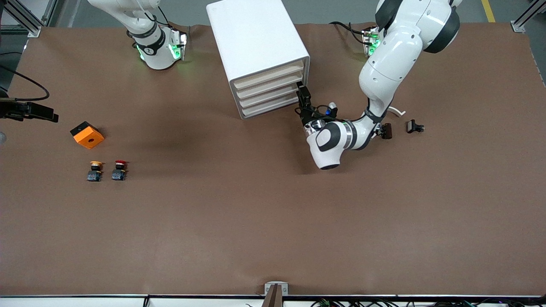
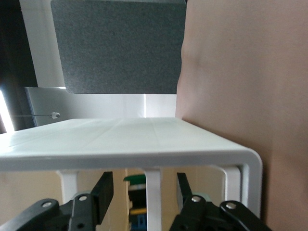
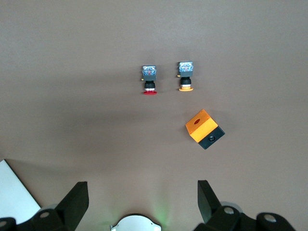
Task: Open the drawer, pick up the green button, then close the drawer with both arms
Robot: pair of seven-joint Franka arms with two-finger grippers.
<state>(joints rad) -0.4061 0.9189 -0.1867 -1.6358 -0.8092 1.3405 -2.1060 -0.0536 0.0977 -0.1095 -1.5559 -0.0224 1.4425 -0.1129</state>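
Nearest to the front camera, toward the right arm's end of the table [image 1: 273,230], two small buttons stand side by side: one with a yellow cap [image 1: 94,170] and one with a red cap [image 1: 119,169]. A little farther from the camera lies an orange box [image 1: 87,135] with a black far end and a round hole in its top face. The right wrist view shows all three from above, and the right gripper [image 3: 143,199] hangs high over the bare table with its jaws wide apart; this arm waits.

Toward the left arm's end, two small dark parts [image 1: 387,130] [image 1: 413,126] lie near each other on the table.

Farther still stands the white drawer cabinet [image 1: 256,47]. The left gripper [image 1: 303,94] is at the front of the cabinet, at the edge of its lower drawers [image 1: 273,100]. In the left wrist view its fingers [image 2: 103,192] are spread open on both sides of a white upright bar of the cabinet front. Between them, inside, something green [image 2: 135,181] shows, but I cannot tell if it is the green button.
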